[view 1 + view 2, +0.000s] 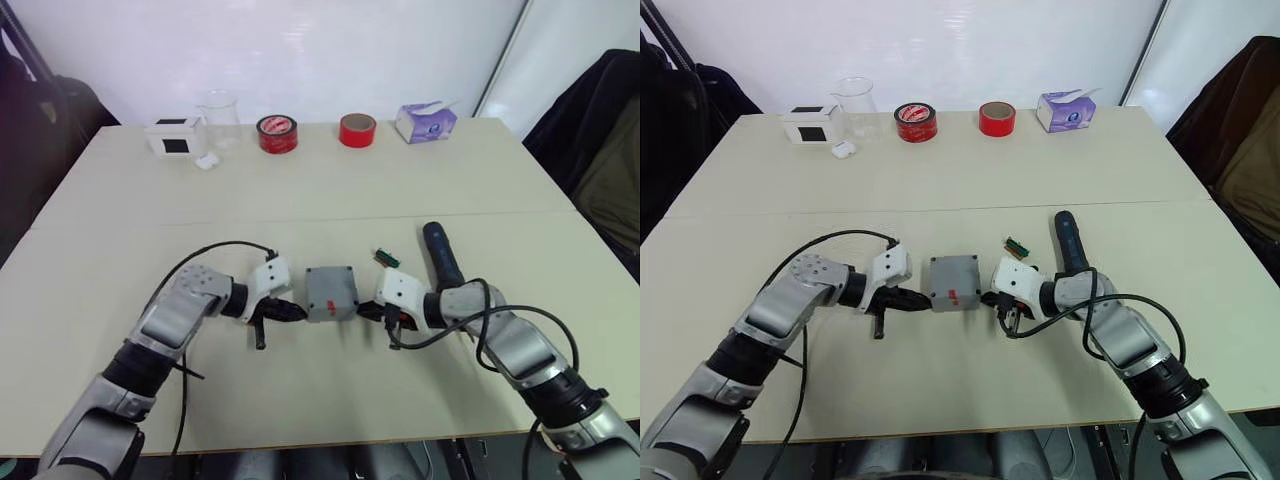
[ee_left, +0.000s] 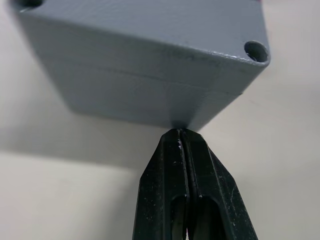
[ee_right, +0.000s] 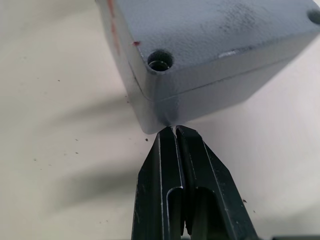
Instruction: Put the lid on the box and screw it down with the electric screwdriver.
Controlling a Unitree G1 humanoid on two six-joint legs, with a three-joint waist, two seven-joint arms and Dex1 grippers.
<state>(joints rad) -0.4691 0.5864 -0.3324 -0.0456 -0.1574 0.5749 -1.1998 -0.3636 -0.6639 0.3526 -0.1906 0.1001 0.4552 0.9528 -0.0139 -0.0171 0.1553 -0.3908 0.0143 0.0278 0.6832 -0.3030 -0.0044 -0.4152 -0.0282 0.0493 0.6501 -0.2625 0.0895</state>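
Note:
The grey box (image 1: 331,300) sits at the table's middle with the lid (image 1: 331,282) lying flat on top; a seam between the two shows in the wrist views, with the lid (image 2: 150,30) above the box wall (image 2: 135,100). A small red mark (image 1: 954,297) is on its front. My left gripper (image 1: 300,313) is shut, its tips touching the box's left side. My right gripper (image 1: 365,312) is shut too, its tips against the right corner of the box (image 3: 200,102). The black electric screwdriver (image 1: 441,255) lies on the table behind my right wrist.
A small green-brown part (image 1: 386,257) lies just left of the screwdriver. Along the far edge stand a white box with a black face (image 1: 174,137), a clear beaker (image 1: 219,118), two red tape rolls (image 1: 277,133) (image 1: 357,129) and a tissue pack (image 1: 425,122).

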